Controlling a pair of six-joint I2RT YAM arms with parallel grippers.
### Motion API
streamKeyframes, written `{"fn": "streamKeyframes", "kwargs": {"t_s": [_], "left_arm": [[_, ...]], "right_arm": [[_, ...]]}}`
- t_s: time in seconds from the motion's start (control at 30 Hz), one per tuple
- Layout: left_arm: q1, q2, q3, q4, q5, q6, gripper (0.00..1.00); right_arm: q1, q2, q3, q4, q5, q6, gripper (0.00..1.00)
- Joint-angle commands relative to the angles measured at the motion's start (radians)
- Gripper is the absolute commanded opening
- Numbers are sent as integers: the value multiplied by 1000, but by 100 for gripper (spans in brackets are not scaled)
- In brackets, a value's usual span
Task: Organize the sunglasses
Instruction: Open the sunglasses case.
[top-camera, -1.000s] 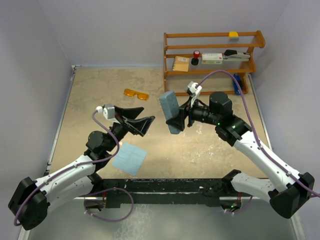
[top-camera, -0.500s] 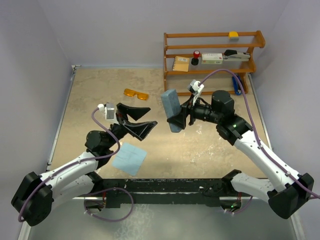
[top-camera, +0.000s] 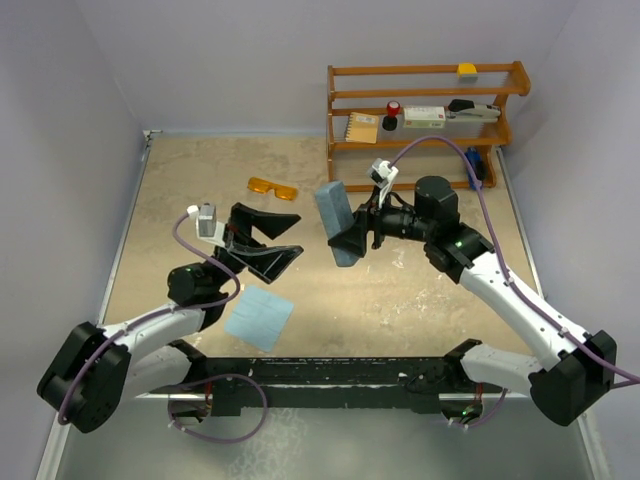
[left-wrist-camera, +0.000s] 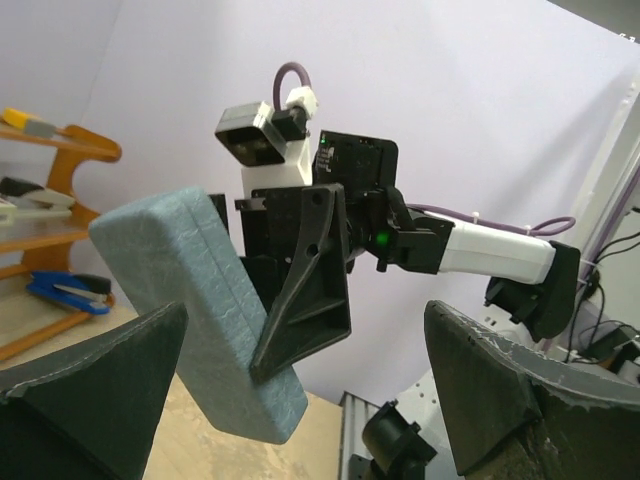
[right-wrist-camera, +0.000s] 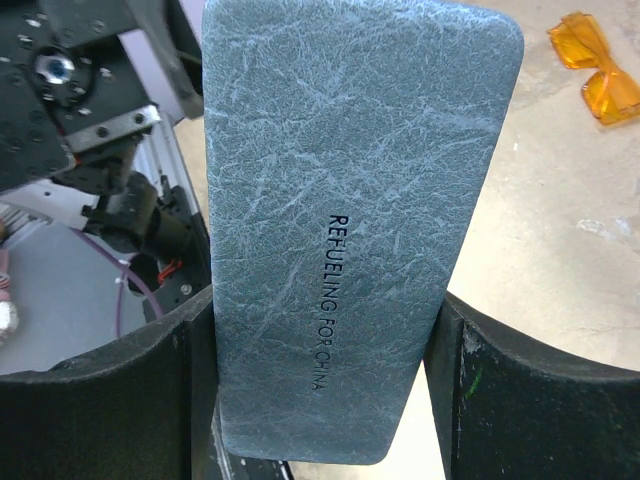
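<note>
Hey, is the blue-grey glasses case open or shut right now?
Shut. The case shows one unbroken outer face with no interior visible, held in the right gripper.

My arms (top-camera: 520, 300): white shells, black joints, black bases.
My cables (top-camera: 432, 141): purple-grey, one per wrist.
My left gripper (top-camera: 297, 234): black, two wedge-shaped fingers.
My wrist camera (top-camera: 207, 222): small white-grey block.
My status light (left-wrist-camera: 381, 239): green.

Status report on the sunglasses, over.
Left gripper open, empty. Right gripper shut on case, held aloft. Sunglasses lying free beyond left gripper. Nothing on them.
</note>
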Motion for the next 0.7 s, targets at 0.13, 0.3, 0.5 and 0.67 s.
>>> {"fn": "streamKeyframes", "kwargs": {"t_s": [0.13, 0.3, 0.5, 0.67], "left_arm": [[10, 63, 19, 173, 63, -96, 100], [12, 22, 0, 119, 40, -48, 100], [13, 13, 22, 39, 54, -2, 100], [12, 64, 46, 53, 79, -18, 100]], "right_arm": [[-4, -30, 42, 141, -100, 66, 0], [-3, -48, 44, 128, -123, 69, 0], [10, -64, 37, 112, -154, 91, 0], [59, -71, 33, 110, -145, 97, 0]]}}
